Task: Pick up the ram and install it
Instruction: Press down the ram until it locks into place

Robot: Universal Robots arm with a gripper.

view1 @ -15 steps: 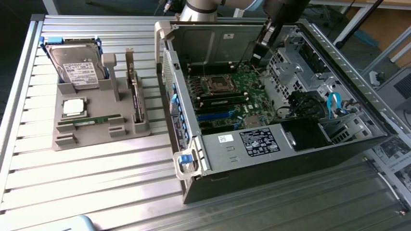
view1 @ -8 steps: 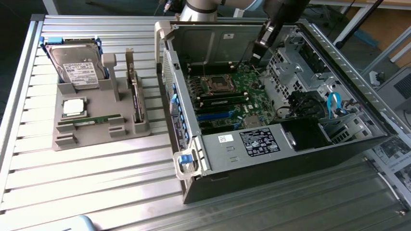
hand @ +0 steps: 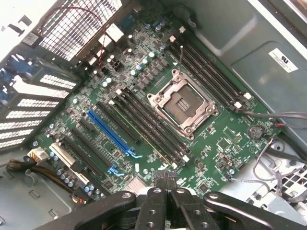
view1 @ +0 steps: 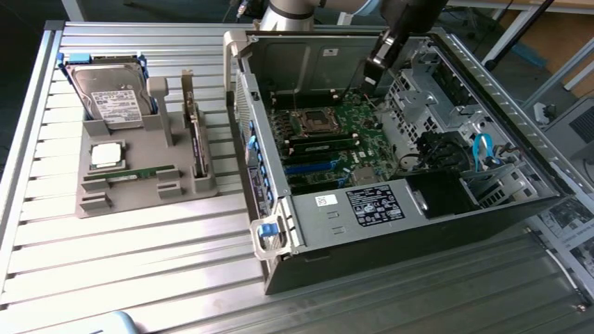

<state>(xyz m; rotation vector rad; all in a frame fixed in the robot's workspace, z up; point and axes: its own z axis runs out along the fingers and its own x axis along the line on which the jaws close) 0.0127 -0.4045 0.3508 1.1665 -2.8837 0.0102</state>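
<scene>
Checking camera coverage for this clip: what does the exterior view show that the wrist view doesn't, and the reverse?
Exterior view alone: the grey holder tray beside the computer case, carrying the hard drive, the processor chip and the ram, which lies in its slot. Wrist view alone: the memory slots up close. Both: the motherboard with its empty processor socket.

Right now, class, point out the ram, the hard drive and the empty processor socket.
ram [view1: 130, 173], exterior view, middle of the green stick.
hard drive [view1: 110, 97], exterior view, its white label.
processor socket [hand: 183, 104], wrist view, socket centre.
</scene>
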